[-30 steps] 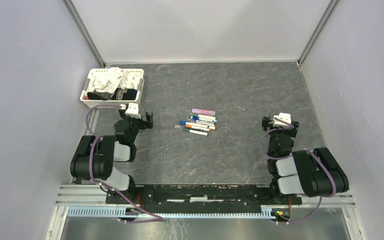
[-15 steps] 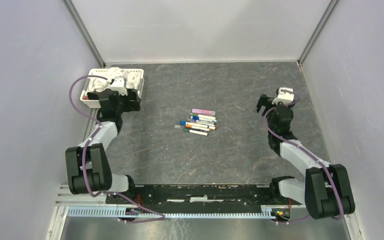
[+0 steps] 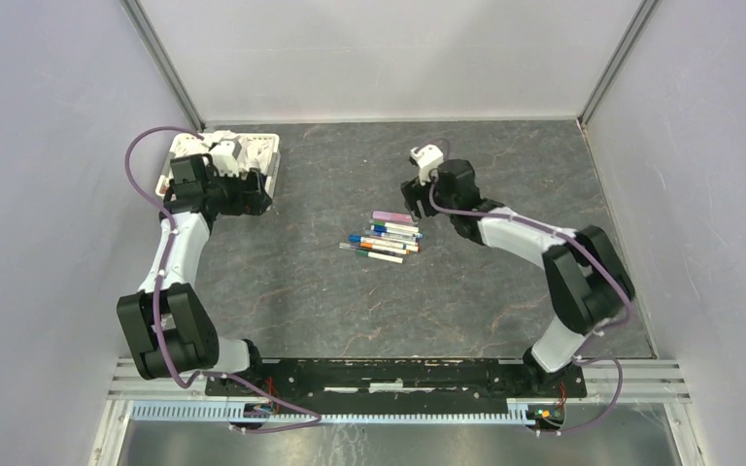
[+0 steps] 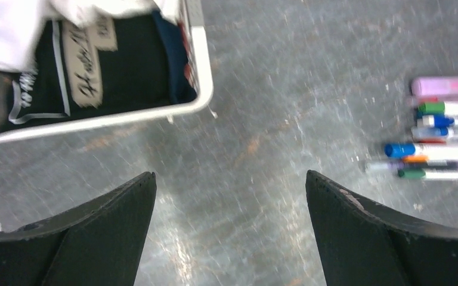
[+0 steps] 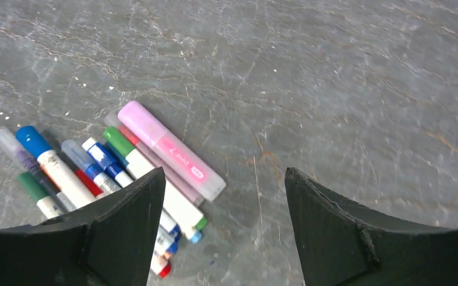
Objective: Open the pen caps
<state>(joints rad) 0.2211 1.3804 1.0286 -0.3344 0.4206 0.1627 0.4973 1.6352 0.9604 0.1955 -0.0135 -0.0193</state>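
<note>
right gripper (image 5: 223, 173) spread, beside pens (image 5: 125, 156) | left gripper (image 4: 231, 176) spread, near basket (image 4: 201, 65)

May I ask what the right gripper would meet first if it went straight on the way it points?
The right gripper would probably meet bare table beside the pink highlighter; depth is unclear.

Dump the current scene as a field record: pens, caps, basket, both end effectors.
pens: one cluster, lying side by side
pen caps: on, none seen loose
pink highlighter: far edge of the cluster
basket: white, far left
left end effector: open, empty, beside basket
right end effector: open, empty, over cluster's edge
</note>
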